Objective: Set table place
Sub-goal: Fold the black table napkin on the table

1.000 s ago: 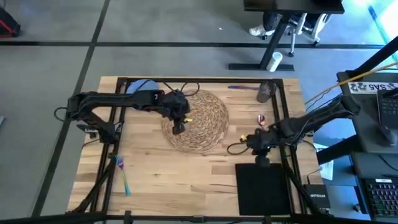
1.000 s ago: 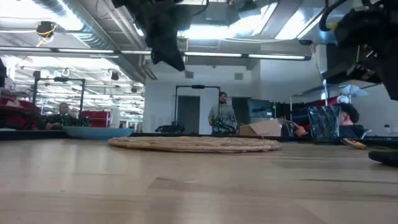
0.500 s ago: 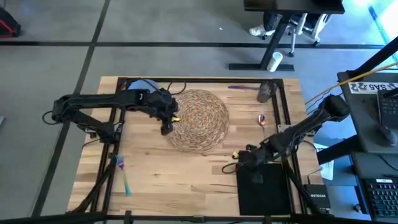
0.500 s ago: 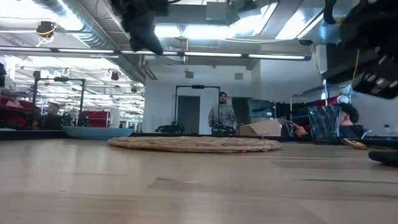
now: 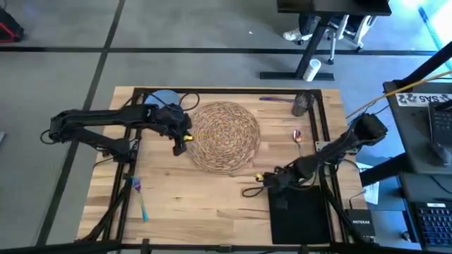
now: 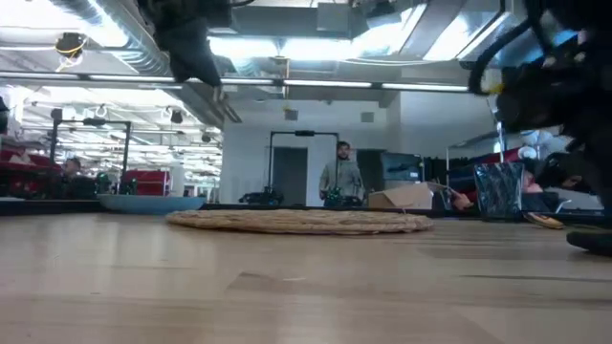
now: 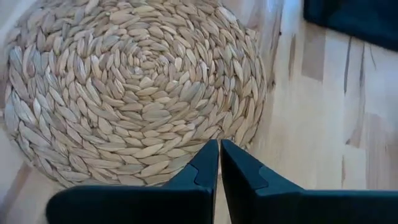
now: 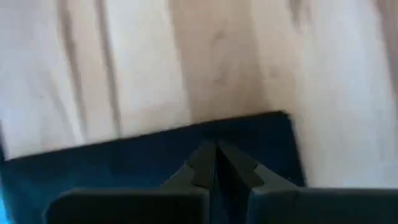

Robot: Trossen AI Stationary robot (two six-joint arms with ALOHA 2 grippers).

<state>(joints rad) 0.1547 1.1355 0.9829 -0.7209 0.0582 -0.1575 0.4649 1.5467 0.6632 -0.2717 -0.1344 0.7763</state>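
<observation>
The left pincer (image 5: 179,149) hangs above the worktop (image 5: 205,197) just off the rim of the round woven placemat (image 5: 224,135), its two fingers (image 7: 205,163) pressed together with nothing between them. From that wrist the placemat spreads out directly ahead of the fingertips, bare on top. The pale blue plate (image 5: 161,97) lies behind this pincer, half hidden under the left arm at the far edge of the worktop; from table height it shows as a shallow blue rim (image 6: 148,202) beside the placemat (image 6: 301,221).

The right pincer (image 5: 277,195) is low over the far left corner of the black napkin (image 5: 300,215), fingers (image 8: 217,163) drawn in tight, tips together. Whether they touch the cloth I cannot tell. Through that wrist camera the napkin (image 8: 124,158) fills the space under the fingertips, with pale wood beyond its edge.

Past the right pincer, towards the far side, a spoon with a reddish handle (image 5: 297,135) lies on the wood, and further on stands the small grey cup (image 5: 301,104) with a purple-handled piece of cutlery (image 5: 272,99) next to it. Well away from the left pincer, near the front edge, lies the teal fork (image 5: 142,204) with a purple head.

A person (image 6: 340,178) stands in the room beyond the worktop.
</observation>
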